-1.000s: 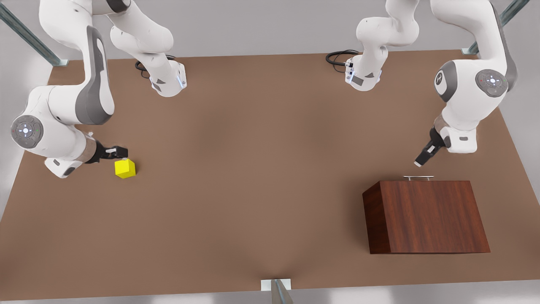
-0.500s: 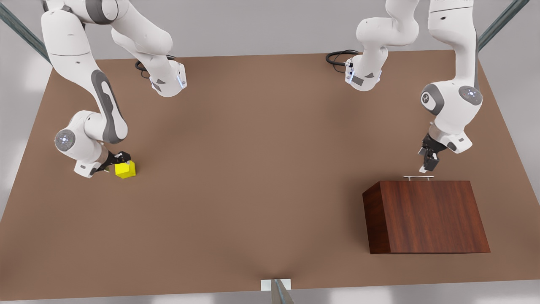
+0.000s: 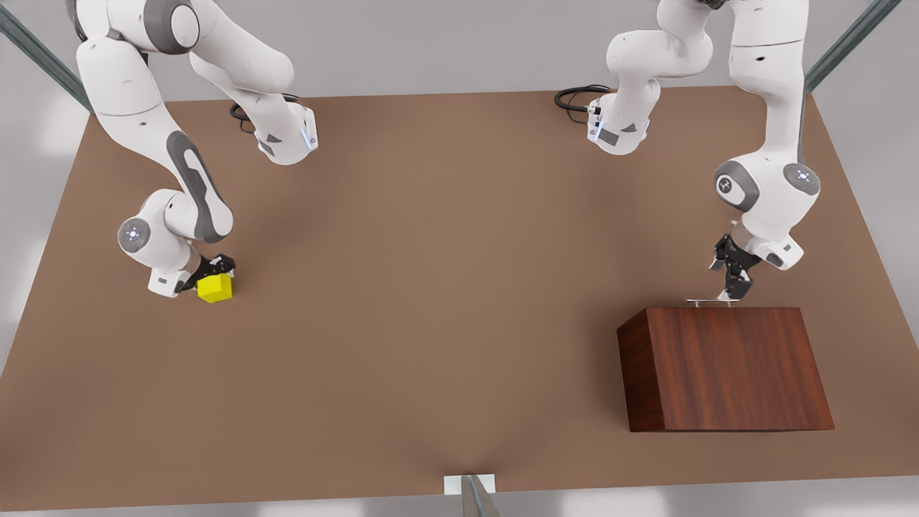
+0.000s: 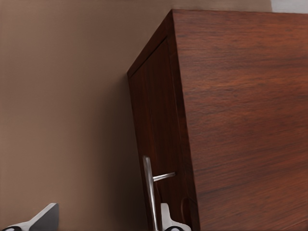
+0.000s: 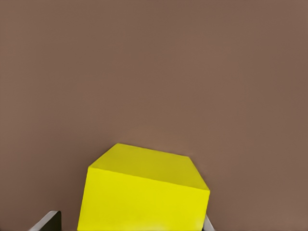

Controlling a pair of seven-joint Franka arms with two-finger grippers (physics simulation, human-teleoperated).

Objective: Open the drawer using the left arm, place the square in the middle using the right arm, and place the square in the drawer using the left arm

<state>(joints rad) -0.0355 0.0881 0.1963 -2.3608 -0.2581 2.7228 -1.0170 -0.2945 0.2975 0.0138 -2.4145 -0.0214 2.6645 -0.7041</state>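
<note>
The yellow square (image 3: 215, 289) rests on the brown table (image 3: 431, 287) at the front view's left. My right gripper (image 3: 210, 273) is down at it, open, with a finger on either side of the square (image 5: 144, 197). At the front view's right stands the dark wood cabinet (image 3: 725, 370) with its drawer front (image 4: 154, 120) flush with the box. My left gripper (image 3: 732, 287) is open at the silver bar handle (image 3: 711, 301). In the left wrist view the handle (image 4: 149, 192) stands between the two fingertips (image 4: 45, 219), close to one of them.
Both arm bases (image 3: 287, 136) (image 3: 617, 129) are bolted at the table's far edge, with black cables beside them. Metal frame posts stand at the far corners and a bracket (image 3: 470, 485) at the near edge. Bare tabletop lies between square and cabinet.
Both arms came down. The right gripper swung over the square and lowered around it. The left gripper turned and dropped from above and beside the handle onto it.
</note>
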